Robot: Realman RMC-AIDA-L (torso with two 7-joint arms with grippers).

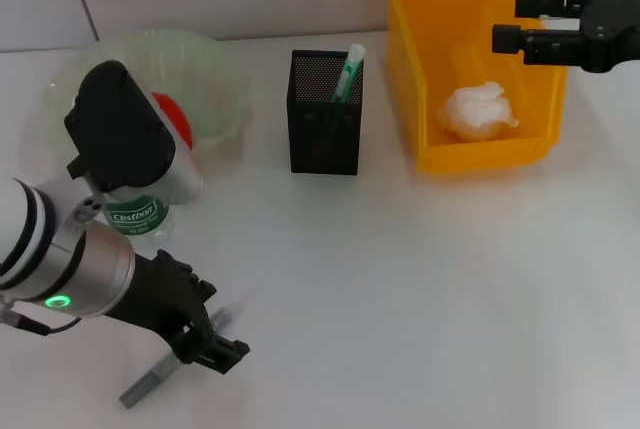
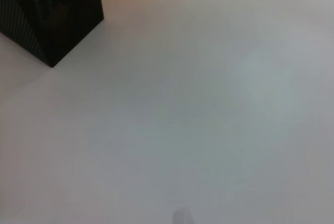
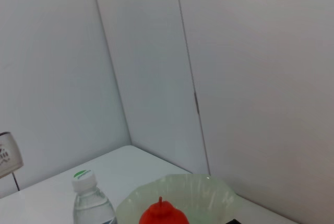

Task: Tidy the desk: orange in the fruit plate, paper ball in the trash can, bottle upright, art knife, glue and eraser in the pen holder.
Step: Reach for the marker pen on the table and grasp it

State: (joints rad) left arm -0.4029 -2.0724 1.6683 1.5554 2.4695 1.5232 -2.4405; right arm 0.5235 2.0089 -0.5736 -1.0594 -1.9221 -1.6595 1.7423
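Left claw [image 1: 215, 341]: at 7 o'clock, low over the grey art knife [image 1: 150, 381]; fingers parted, empty.
Right claw [image 1: 510, 21]: at 1 o'clock, fingers parted, empty, above the yellow trash can [image 1: 405, 59].

the light is bright and soft all over. the white bench [image 1: 420, 279] shines pale, with only faint grey shadows beside the pen holder [image 1: 325, 114] and the yellow trash can [image 1: 475, 64]. the left wrist view is fuzzy and washed out, and the pen holder's corner looks smeared. the right wrist view is dimmer and greyer.
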